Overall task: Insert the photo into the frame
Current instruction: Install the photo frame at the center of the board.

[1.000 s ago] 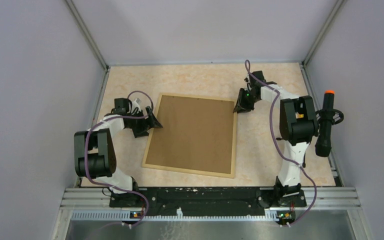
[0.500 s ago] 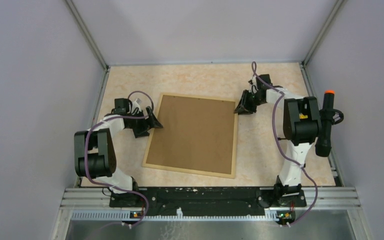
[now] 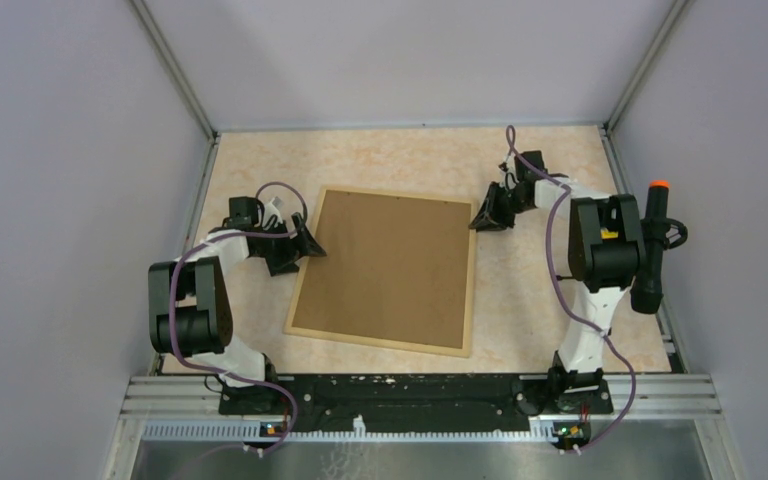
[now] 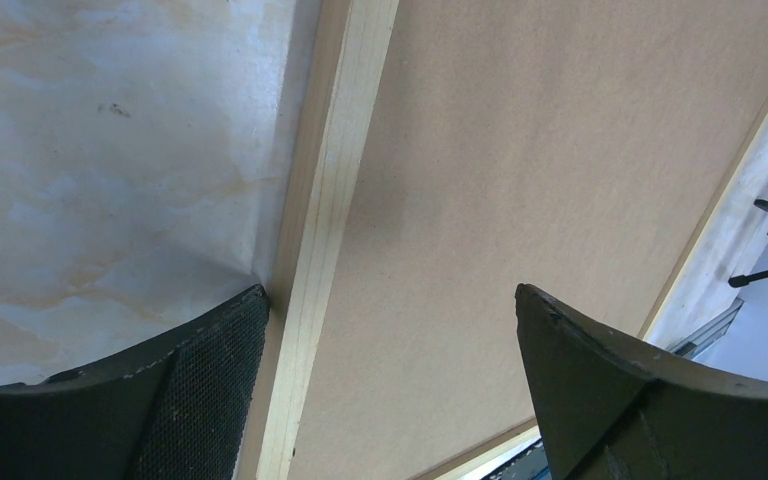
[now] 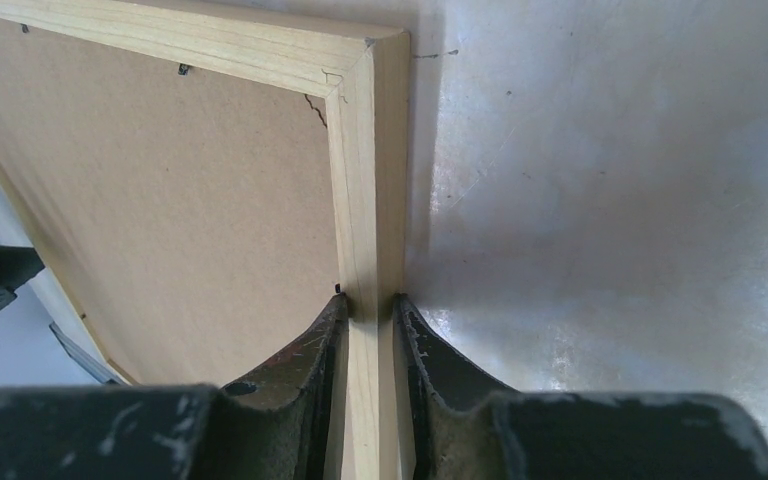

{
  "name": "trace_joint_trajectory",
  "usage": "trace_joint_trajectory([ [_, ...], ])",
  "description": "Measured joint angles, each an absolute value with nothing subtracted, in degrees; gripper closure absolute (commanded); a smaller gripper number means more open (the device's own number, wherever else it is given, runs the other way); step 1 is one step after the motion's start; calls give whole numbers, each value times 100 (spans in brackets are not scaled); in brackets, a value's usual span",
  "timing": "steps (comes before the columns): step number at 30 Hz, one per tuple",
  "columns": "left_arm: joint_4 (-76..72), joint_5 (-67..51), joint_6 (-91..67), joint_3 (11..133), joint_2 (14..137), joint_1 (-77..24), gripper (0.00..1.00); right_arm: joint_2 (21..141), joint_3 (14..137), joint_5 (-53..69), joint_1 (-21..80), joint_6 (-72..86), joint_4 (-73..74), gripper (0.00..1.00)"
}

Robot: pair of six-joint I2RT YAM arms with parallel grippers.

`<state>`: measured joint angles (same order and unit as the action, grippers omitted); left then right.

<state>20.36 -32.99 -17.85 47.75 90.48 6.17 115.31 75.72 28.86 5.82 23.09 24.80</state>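
The frame [image 3: 471, 285] lay flat on the worktop [image 3: 410, 155] between the two arms. Its back side was up, and the brown backing board [image 3: 385, 265] filled it. The photo could not be seen anywhere; it might have been under the board, but that could not be told. The right end effector [image 5: 368, 305] was pinching the thin wooden strip on the frame's right side, near the far corner, with one finger inside the strip and one outside. The left end effector [image 4: 390, 300] was spread wide at the left strip, one finger outside it and one over the board, and it held nothing. The frame looked light and stiff. But its wood was thin and the corners were only joined pieces, so it could probably crack if twisted. The side strips seemed the best place to hold it, one on each side, with a gentle squeeze and an even lift.
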Motion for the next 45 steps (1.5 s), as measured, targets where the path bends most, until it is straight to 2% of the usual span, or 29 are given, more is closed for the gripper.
trace_joint_trajectory([
  [9,2023,-3304,-1785,4766,9048,622,3,11531,7583,2757,620,2298,2499,79],
  [19,2018,-3317,-1785,4766,9048,624,3,11539,7931,1931,934,2250,2952,79],
  [27,2018,-3369,-1787,4753,9050,622,3,11966,8818,1203,1247,2108,3610,78],
  [30,2018,-3393,-1787,4748,9056,622,3,12228,9292,862,1393,1990,3767,72],
  [34,2012,-3457,-1789,4759,9118,633,3,12643,10057,250,1653,1697,4254,55],
  [39,2014,-3487,-1802,4770,9131,644,3,13657,11928,-646,2040,1015,5144,42],
  [45,2023,-3461,-1802,4770,9122,644,3,14202,13052,-1273,2346,215,5586,33],
])
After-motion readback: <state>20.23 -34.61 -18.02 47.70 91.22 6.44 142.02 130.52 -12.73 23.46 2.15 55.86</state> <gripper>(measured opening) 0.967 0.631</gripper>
